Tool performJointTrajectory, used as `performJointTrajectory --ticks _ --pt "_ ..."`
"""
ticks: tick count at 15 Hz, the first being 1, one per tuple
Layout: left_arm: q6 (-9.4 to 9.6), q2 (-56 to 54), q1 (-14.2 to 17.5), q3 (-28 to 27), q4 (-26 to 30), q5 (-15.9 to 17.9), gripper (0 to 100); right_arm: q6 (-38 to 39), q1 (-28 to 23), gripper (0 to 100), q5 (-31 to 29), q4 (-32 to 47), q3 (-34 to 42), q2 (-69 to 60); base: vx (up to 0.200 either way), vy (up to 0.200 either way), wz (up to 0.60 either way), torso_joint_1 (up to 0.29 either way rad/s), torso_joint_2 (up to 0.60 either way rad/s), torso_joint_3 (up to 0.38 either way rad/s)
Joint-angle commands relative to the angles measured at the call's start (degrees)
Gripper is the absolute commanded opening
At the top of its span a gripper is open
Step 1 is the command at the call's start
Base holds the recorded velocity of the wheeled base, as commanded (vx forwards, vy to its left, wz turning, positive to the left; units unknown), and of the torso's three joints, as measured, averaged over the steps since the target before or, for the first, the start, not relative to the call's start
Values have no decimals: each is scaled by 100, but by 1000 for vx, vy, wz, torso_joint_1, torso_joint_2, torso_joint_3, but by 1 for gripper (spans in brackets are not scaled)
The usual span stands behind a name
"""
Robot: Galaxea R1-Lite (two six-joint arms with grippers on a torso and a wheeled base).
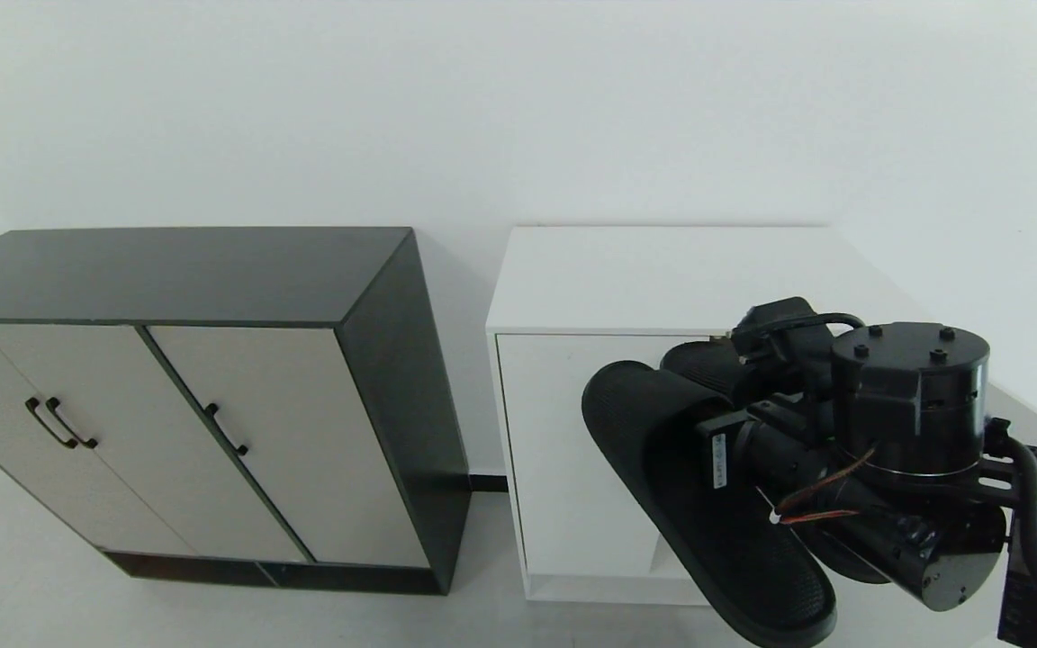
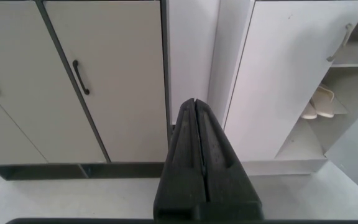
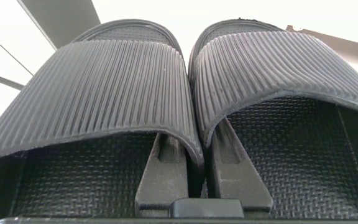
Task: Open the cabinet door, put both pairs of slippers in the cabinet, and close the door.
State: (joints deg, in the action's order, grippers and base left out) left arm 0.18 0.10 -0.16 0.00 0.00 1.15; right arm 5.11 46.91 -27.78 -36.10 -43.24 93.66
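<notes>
Black slippers: the pair of black ribbed rubber slide slippers [image 1: 707,522] hangs in the air on the right, just in front of the white cabinet.
Right tool: the right tool [image 3: 197,143] has one finger under each strap and pinches the two inner sides together, so both slippers hang from it.
Left tool: the left tool [image 2: 195,112] is pressed together and carries nothing; it sits low, facing the gap between the two cabinets.
White cabinet: the plain white box-shaped cabinet [image 1: 662,279] stands on the right, and its white door [image 2: 284,74] is swung open.
Pale slippers: a cream pair of slippers [image 2: 321,104] lies on a lower shelf inside.
Dark cabinet: the dark-framed cabinet with pale doors [image 1: 176,270] stands on the left, doors closed.
Progress: door opened and one pair stored, it seems; the black pair has yet to go in, then the door needs closing.
</notes>
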Motion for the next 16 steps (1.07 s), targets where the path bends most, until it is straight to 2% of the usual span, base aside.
performJointTrajectory --ticks 1,4,6,16 --pt "-1 8 -2 0 0 0 0 -1 2 0 18 -3 17 12 0 0 0 0 0 0" --pt "34 8 -2 0 0 0 0 -1 2 0 27 -11 35 12 0 0 0 0 0 0" --pt "122 8 -2 0 0 -9 0 -1 2 0 36 -20 61 12 0 -200 0 -2 2 2" --pt "114 8 -2 0 0 0 0 -19 2 0 45 -319 228 47 0 -200 0 4 0 2"
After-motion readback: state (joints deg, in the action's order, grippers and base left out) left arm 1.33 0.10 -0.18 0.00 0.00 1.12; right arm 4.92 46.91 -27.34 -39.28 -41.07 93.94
